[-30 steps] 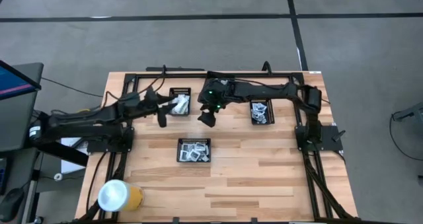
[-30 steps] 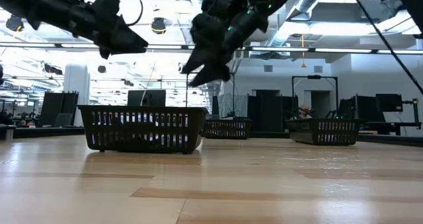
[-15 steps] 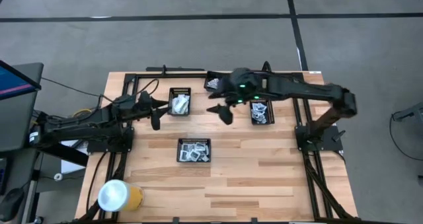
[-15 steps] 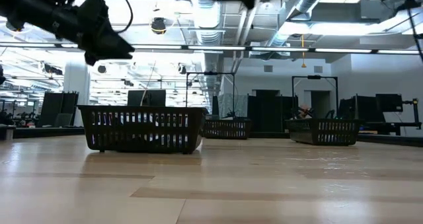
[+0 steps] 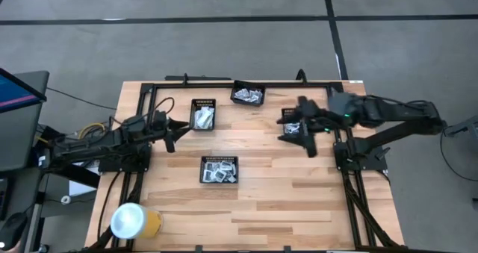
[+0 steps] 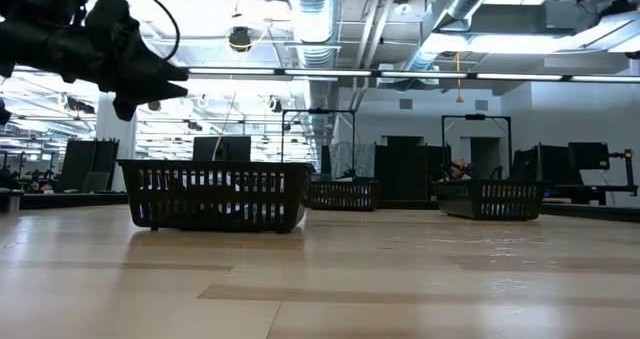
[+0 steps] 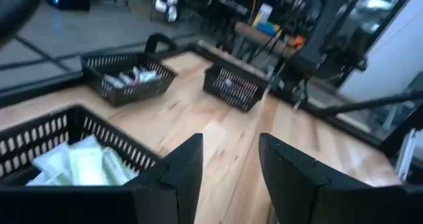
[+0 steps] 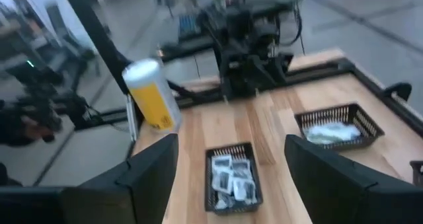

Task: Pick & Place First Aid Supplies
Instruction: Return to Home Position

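bench (image 5: 299, 201): the near half is bare wood with open room, and a black frame runs along the edges. left tool (image 5: 173, 132) hangs just beside the left basket (image 5: 202, 101), fingers apart, nothing held. right tool (image 5: 300, 141) is above the right basket (image 5: 287, 115), close to the right edge, fingers wide apart, empty. green strips (image 7: 86, 168) lie in the left basket. white packets (image 5: 219, 171) fill the centre basket (image 5: 219, 158).
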`<state>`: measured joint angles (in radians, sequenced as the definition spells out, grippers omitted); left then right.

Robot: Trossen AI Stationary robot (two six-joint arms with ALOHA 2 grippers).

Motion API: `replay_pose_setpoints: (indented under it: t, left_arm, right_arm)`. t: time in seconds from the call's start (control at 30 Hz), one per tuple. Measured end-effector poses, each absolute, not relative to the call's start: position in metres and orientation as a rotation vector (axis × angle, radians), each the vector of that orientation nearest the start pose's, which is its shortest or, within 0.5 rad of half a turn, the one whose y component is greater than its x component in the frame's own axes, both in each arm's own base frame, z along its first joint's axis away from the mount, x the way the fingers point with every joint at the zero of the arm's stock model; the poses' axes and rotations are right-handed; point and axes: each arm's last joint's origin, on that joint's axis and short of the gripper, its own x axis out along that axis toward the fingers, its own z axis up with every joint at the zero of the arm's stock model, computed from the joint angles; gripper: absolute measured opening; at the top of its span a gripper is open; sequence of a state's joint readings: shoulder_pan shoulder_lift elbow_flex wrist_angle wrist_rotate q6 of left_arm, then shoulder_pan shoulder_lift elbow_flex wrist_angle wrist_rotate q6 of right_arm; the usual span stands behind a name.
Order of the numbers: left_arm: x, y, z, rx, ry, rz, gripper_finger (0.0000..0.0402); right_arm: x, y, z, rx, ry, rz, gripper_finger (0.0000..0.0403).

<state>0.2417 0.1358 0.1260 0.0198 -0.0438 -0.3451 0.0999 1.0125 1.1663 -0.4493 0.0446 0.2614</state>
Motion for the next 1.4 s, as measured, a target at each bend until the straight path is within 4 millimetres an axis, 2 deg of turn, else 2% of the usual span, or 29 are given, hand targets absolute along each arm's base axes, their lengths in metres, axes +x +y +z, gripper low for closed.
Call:
replay_pose_setpoints:
  t: [0.2,0.37,0.53,0.67,0.77,0.87,1.03,1.2,1.4]
  left_arm:
    - [0.094,0.024,0.187,-0.392,-0.133,0.264,0.0149]
    - [0.094,0.021,0.182,-0.421,-0.147,0.221,0.0148]
    - [0.094,0.019,0.184,-0.407,-0.17,0.218,0.0149]
    - [0.094,0.017,0.188,-0.385,-0.207,0.197,0.0148]
    - [0.094,0.014,0.189,-0.37,-0.207,0.137,0.0149]
    - [0.095,0.009,0.188,-0.361,-0.168,-0.004,0.0148]
    - [0.097,0.004,0.187,-0.354,-0.115,-0.17,0.0149]
    - [0.098,0.004,0.186,-0.383,-0.099,-0.156,0.0148]
    - [0.103,0.007,0.182,-0.387,-0.068,-0.089,0.0149]
  right_arm:
    - [0.153,0.027,0.371,0.19,0.193,0.038,0.0271]
    - [0.122,0.018,0.359,0.173,0.131,-0.068,0.0271]
    - [0.088,0.011,0.345,0.165,0.058,-0.066,0.0271]
    - [0.062,0.005,0.326,0.18,-0.037,-0.052,0.0271]
    - [0.048,0.003,0.304,0.168,-0.073,-0.023,0.0271]
    - [0.044,0.005,0.276,0.132,-0.082,0.071,0.0271]
    - [0.061,0.009,0.254,0.165,-0.008,0.098,0.0271]
    - [0.075,0.014,0.221,0.165,0.019,0.146,0.0271]
    - [0.084,0.015,0.2,0.149,0.026,0.165,0.0271]
